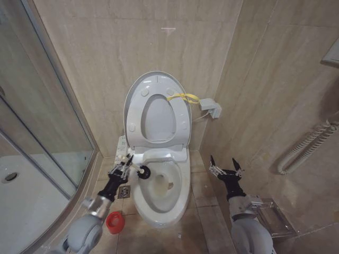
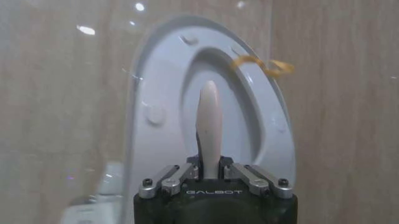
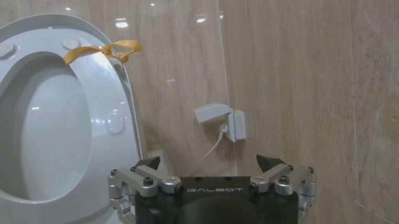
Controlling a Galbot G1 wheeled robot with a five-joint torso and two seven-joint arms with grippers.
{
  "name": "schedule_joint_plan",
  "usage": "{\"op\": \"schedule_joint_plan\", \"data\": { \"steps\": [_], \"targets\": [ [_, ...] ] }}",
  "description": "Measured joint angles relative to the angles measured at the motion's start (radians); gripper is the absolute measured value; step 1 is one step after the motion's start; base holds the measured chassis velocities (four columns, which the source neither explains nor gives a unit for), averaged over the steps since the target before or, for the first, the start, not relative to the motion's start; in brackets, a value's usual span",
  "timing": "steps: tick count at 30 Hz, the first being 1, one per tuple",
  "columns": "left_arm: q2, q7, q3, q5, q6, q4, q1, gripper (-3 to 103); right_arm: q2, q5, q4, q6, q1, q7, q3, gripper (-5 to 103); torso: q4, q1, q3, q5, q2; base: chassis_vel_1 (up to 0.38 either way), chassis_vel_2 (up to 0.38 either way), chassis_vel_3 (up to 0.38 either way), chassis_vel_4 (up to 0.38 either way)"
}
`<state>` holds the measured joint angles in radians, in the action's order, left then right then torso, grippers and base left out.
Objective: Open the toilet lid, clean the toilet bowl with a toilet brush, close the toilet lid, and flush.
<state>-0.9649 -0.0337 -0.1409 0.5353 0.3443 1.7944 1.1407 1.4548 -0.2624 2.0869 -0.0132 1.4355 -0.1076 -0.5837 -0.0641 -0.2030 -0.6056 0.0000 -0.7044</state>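
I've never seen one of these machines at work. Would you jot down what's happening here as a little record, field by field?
lid: toilet lid raised upright against the wall, yellow loop at its edge
bowl: toilet bowl open, yellowish stain inside
left end effector: shut on the toilet brush, dark head at the bowl's rim
right end effector: open, idle beside the bowl
floor: red holder cup beside the pedestal
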Motion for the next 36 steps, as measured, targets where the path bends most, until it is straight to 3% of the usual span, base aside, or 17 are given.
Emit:
{"op": "schedule_joint_plan", "data": {
  "steps": [7, 15, 24, 36],
  "targets": [
    [-0.036, 0.003, 0.171, -0.022, -0.002, -0.196, -0.202, 17, 0.0, 0.0, 0.0, 0.0, 0.0, 0.0, 0.0, 100, -0.0001, 0.0, 0.0, 0.0001, 0.0, 0.0, 0.0, 0.0, 0.0],
    [-0.11, -0.005, 0.278, -0.025, 0.014, -0.402, -0.333, 17, 0.0, 0.0, 0.0, 0.0, 0.0, 0.0, 0.0, 100, 0.0001, 0.0, 0.0, 0.0001, 0.0, 0.0, 0.0, 0.0, 0.0],
    [-0.199, -0.03, 0.353, -0.033, 0.053, -0.557, -0.391, 17, 0.0, 0.0, 0.0, 0.0, 0.0, 0.0, 0.0, 100, 0.0, 0.0, 0.0, 0.0001, 0.0, 0.0, 0.0, 0.0, 0.0],
    [-0.229, -0.047, 0.388, -0.073, 0.097, -0.676, -0.419, 17, 0.0, 0.0, 0.0, 0.0, 0.0, 0.0, 0.0, 100, 0.0, 0.0, 0.0, 0.0002, 0.0, 0.0, 0.0, 0.0, 0.0]
  ]
}}
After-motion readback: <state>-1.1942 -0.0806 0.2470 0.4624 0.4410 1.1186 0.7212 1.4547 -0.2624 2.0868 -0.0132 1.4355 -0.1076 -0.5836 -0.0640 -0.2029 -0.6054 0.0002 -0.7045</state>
